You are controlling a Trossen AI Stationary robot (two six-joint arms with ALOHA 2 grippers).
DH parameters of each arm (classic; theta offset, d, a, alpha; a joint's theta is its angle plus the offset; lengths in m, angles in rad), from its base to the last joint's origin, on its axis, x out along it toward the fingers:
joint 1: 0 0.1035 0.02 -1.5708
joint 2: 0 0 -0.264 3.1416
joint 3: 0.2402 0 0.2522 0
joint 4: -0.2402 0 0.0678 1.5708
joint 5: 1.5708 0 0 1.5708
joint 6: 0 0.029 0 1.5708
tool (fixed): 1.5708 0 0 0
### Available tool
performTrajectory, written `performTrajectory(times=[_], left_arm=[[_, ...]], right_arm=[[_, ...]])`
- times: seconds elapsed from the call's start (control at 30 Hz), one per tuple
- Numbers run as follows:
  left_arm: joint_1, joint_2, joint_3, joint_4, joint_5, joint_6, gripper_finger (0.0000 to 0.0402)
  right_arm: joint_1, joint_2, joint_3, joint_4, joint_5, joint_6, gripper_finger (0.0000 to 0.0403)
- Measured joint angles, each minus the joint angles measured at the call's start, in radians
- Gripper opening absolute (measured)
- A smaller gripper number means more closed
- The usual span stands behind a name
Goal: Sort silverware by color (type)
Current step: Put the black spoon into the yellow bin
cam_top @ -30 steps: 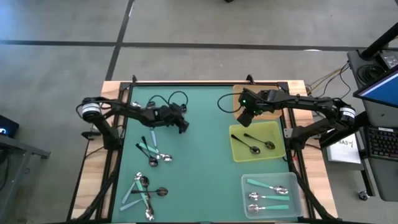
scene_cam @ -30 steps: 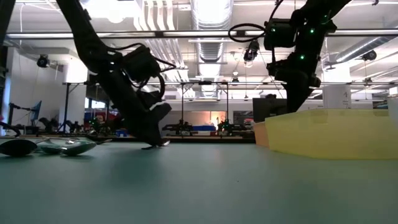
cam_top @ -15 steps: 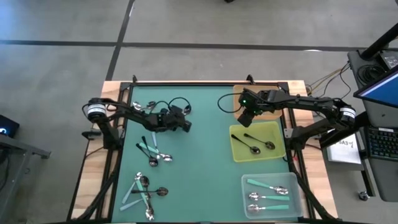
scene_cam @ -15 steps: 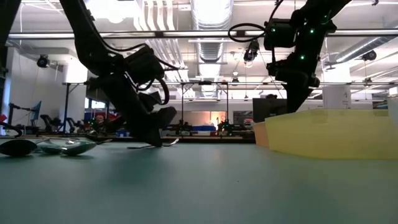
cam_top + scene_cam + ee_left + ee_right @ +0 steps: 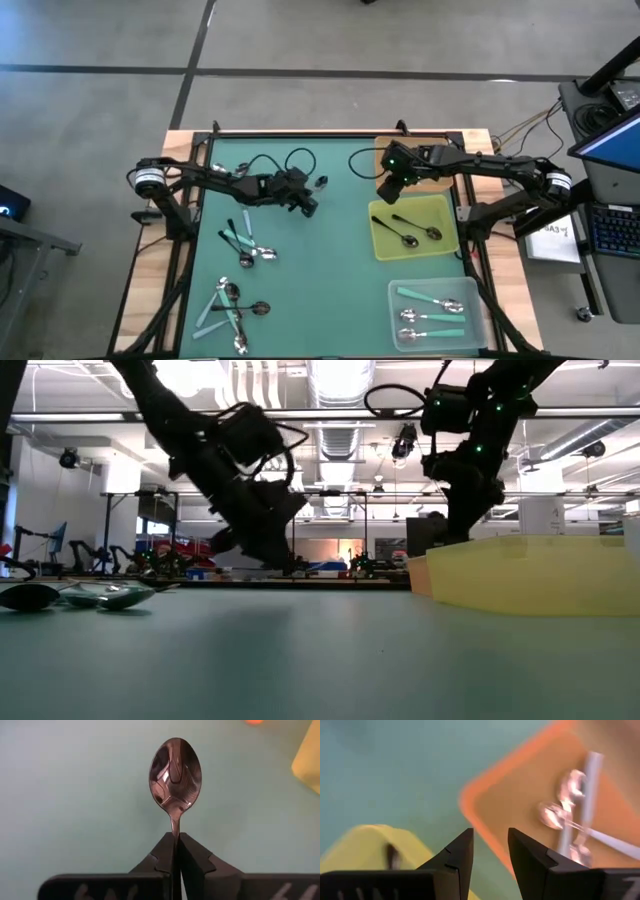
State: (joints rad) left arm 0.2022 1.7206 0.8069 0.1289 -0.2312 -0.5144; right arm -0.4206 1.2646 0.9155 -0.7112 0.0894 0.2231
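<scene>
My left end effector [image 5: 176, 851] is gripping a dark, glossy metal spoon [image 5: 175, 776] by its handle above the green desk [image 5: 330, 250]. My right end effector [image 5: 490, 851] is hovering with fingers apart by the orange tray [image 5: 530, 815].

Loose spoons [image 5: 237, 275] scattered at table's left-front; three trays [image 5: 432, 311] ranged along the right edge, spoons contained in each

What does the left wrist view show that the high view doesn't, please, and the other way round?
Only the left wrist view shows the left pincer shut on the dark spoon's handle, bowl mirror-bright. Only the high view shows the loose spoons, the clear tray and the right pincer near the orange tray. Both show the green mat and the yellow tray.
</scene>
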Motion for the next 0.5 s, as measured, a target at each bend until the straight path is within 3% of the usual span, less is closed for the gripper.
performTrajectory(times=[0.23, 0.37, 0.5], left_arm=[[-0.008, 0.032, 0.137, 0.047, -0.005, 0.088, 0.0001], [-0.004, 0.059, 0.208, 0.053, -0.018, 0.186, 0.0000], [0.023, 0.061, 0.210, 0.108, -0.121, 0.148, 0.0000]], right_arm=[[0.025, -0.019, -0.061, 0.127, -0.072, 0.009, 0.0111], [0.038, -0.060, -0.156, 0.358, -0.140, 0.076, 0.0111], [0.050, -0.113, -0.283, 0.718, -0.150, 0.190, 0.0111]])
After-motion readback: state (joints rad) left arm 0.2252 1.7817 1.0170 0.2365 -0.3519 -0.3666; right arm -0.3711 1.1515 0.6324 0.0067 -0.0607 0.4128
